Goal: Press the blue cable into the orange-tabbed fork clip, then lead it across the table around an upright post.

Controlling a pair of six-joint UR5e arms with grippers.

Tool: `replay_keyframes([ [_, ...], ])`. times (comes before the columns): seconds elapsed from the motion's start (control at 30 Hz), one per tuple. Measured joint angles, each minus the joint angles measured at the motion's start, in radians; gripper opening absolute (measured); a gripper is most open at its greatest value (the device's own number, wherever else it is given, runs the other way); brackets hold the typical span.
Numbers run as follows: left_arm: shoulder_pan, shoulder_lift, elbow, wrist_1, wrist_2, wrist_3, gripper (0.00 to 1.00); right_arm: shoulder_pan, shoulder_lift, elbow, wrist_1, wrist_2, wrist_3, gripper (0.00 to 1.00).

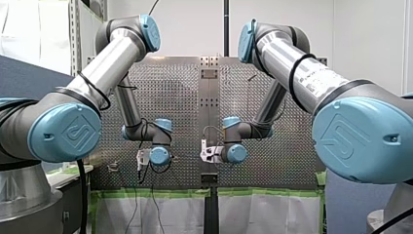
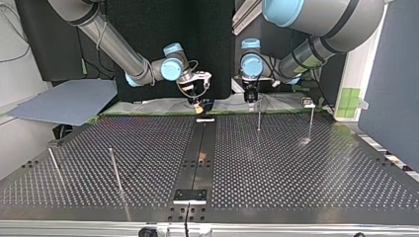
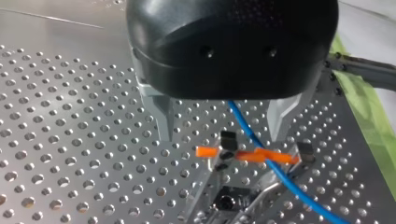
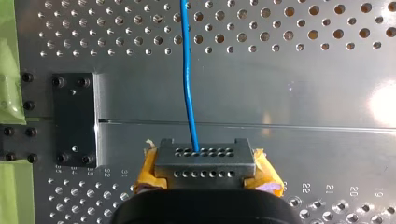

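In the left wrist view my left gripper (image 3: 222, 137) is open, its metal fingers (image 3: 163, 122) straddling the blue cable (image 3: 246, 128). The cable crosses the orange-tabbed fork clip (image 3: 247, 156) just ahead of the fingertips; whether it sits in the fork I cannot tell. In the right wrist view my right gripper (image 4: 205, 176) is shut, its yellow pads (image 4: 148, 173) clamping a grey perforated connector block (image 4: 204, 158). The blue cable (image 4: 188, 88) runs straight out of that block over the plate. In the top view both grippers, my right (image 2: 199, 102) and my left (image 2: 252, 97), hang at the table's far edge.
Thin upright posts stand on the perforated table (image 2: 296, 168): two at the far side of the top view (image 2: 259, 117) (image 2: 311, 123), two nearer at its left (image 2: 115, 170) (image 2: 54, 165). A black plate (image 4: 74, 119) is bolted across the centre seam. Green tape (image 3: 369, 116) lines the table's edge.
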State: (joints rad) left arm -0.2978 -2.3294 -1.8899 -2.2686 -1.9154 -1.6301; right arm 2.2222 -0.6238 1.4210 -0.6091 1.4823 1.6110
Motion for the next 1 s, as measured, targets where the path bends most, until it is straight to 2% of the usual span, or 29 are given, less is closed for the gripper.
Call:
replay_keyframes([
  [0.03, -0.001, 0.000, 0.000, 0.000, -0.003, 0.003, 1.00, 0.000, 0.000, 0.000, 0.000, 0.000, 0.000, 0.00],
  [0.1, -0.001, 0.000, 0.000, 0.000, -0.005, 0.006, 0.87, 0.000, 0.000, 0.000, 0.001, 0.000, 0.000, 0.00],
  [0.13, -0.001, 0.000, 0.000, 0.000, -0.006, 0.008, 0.87, 0.000, 0.000, 0.000, 0.001, 0.000, 0.000, 0.00],
  [0.2, -0.001, 0.000, 0.000, 0.000, -0.008, 0.011, 0.69, 0.000, 0.000, 0.000, 0.001, 0.000, 0.000, 0.00],
  [0.23, -0.002, 0.000, 0.000, 0.000, -0.008, 0.015, 0.69, 0.001, 0.000, 0.000, 0.001, 0.000, 0.000, 0.00],
  [0.27, -0.002, 0.000, 0.000, 0.000, -0.009, 0.017, 0.61, 0.001, 0.000, 0.000, 0.001, 0.000, 0.000, 0.00],
  [0.3, -0.003, 0.000, 0.000, 0.001, -0.010, 0.020, 0.43, 0.001, 0.000, 0.000, 0.001, 0.000, 0.000, 0.00],
  [0.33, -0.003, 0.000, 0.000, 0.001, -0.011, 0.023, 0.43, 0.001, 0.000, 0.000, 0.001, 0.000, 0.000, 0.00],
  [0.4, -0.003, 0.000, 0.000, 0.002, -0.013, 0.026, 0.24, 0.002, 0.000, 0.000, 0.001, 0.000, 0.000, 0.00],
  [0.43, -0.003, 0.000, 0.000, 0.002, -0.014, 0.028, 0.24, 0.002, 0.000, 0.000, 0.002, 0.000, 0.000, 0.00],
  [0.47, -0.003, 0.000, 0.000, 0.002, -0.014, 0.029, 0.15, 0.002, 0.000, 0.000, 0.001, 0.000, 0.000, 0.00],
  [0.5, -0.003, 0.000, 0.000, 0.002, -0.014, 0.030, 0.15, 0.002, 0.000, 0.000, 0.001, 0.000, 0.000, 0.00],
  [0.53, -0.003, 0.000, 0.000, 0.002, -0.015, 0.031, 0.00, 0.003, 0.000, 0.000, 0.001, 0.000, 0.000, 0.00],
  [1.0, -0.003, 0.000, 0.002, 0.003, -0.015, 0.033, 0.00, 0.002, 0.000, 0.000, 0.002, 0.000, 0.000, 0.00],
])
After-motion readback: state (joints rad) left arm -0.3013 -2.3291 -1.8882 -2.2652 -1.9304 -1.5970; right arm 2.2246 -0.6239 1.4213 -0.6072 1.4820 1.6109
